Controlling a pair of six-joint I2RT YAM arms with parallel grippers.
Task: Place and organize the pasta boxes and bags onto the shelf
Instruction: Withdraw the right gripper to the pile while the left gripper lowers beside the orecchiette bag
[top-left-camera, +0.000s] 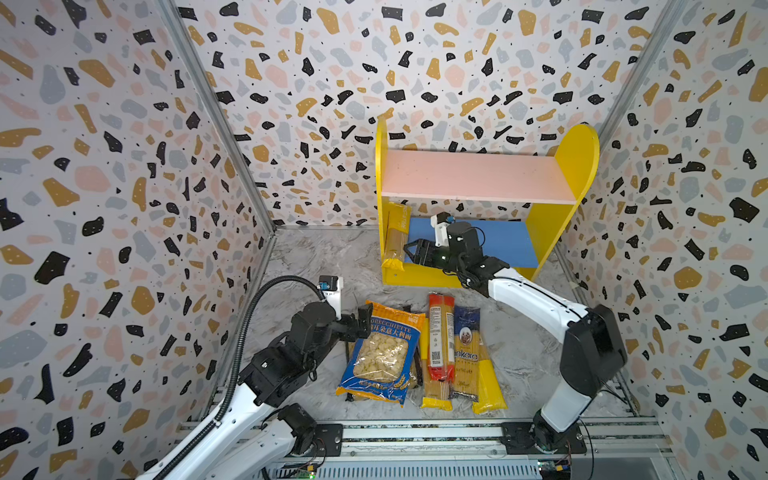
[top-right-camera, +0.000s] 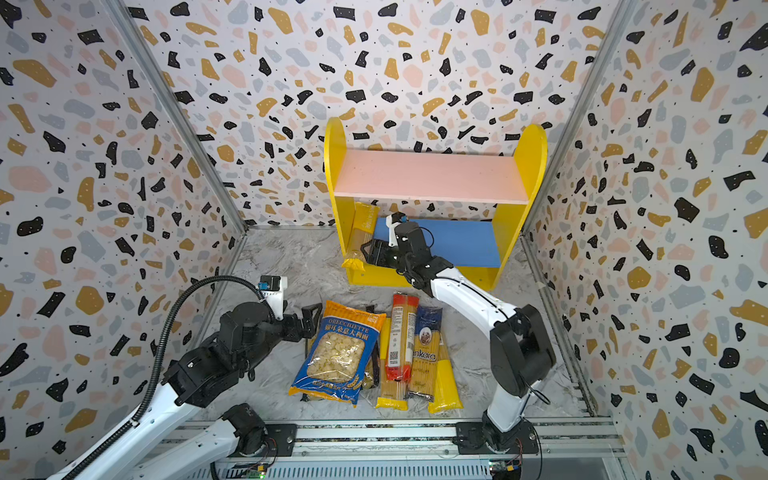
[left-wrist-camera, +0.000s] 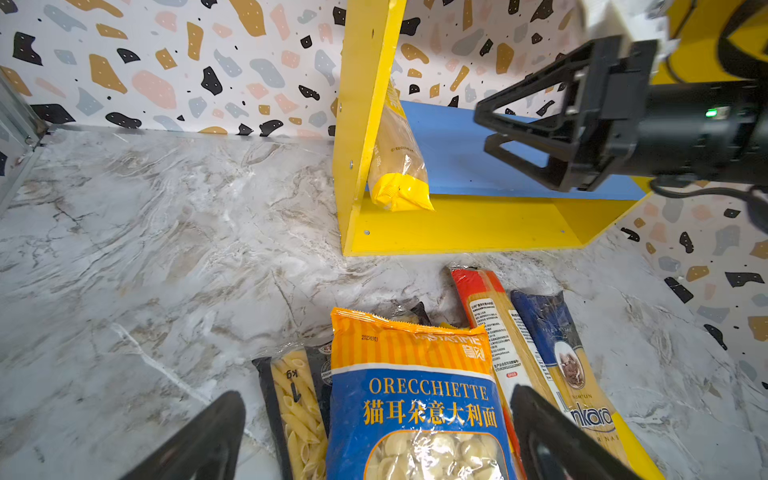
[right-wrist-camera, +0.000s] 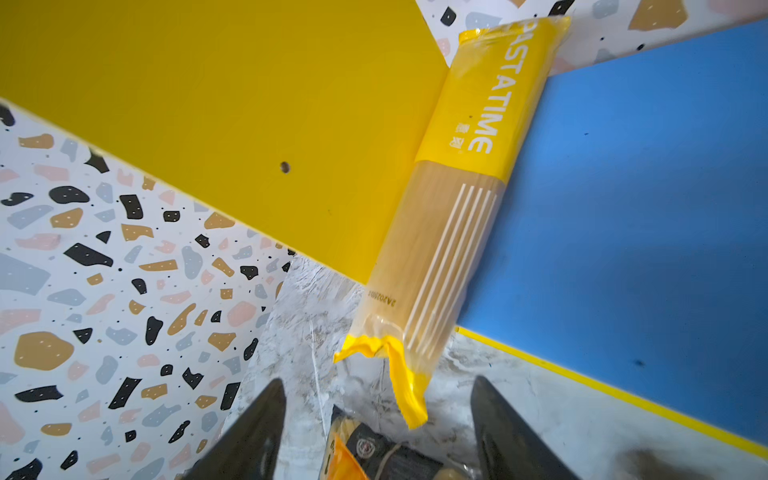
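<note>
Right wrist view warns you: the tail of the yellow spaghetti pack (right-wrist-camera: 457, 216) overhangs the front of the blue lower board (right-wrist-camera: 623, 187), so a finger catching it on withdrawal could drag it off; it only leans against the side of the shelf (right-wrist-camera: 208, 104) and may topple; it lies just ahead of your right end effector (right-wrist-camera: 377, 384), jaws apart and empty; your left end effector (left-wrist-camera: 378, 392) hangs wide open over the orecchiette bag (left-wrist-camera: 415, 357).

The dark penne bag (left-wrist-camera: 291, 399) lies mostly hidden under the orecchiette bag (left-wrist-camera: 415, 399), whose lower end the left wrist view cuts off. In both top views the far end of the yellow spaghetti pack (top-left-camera: 395, 237) on the shelf (top-left-camera: 577, 166) shows just below the pink board. The red pack (top-left-camera: 440, 332) carries label print too small to read.
</note>
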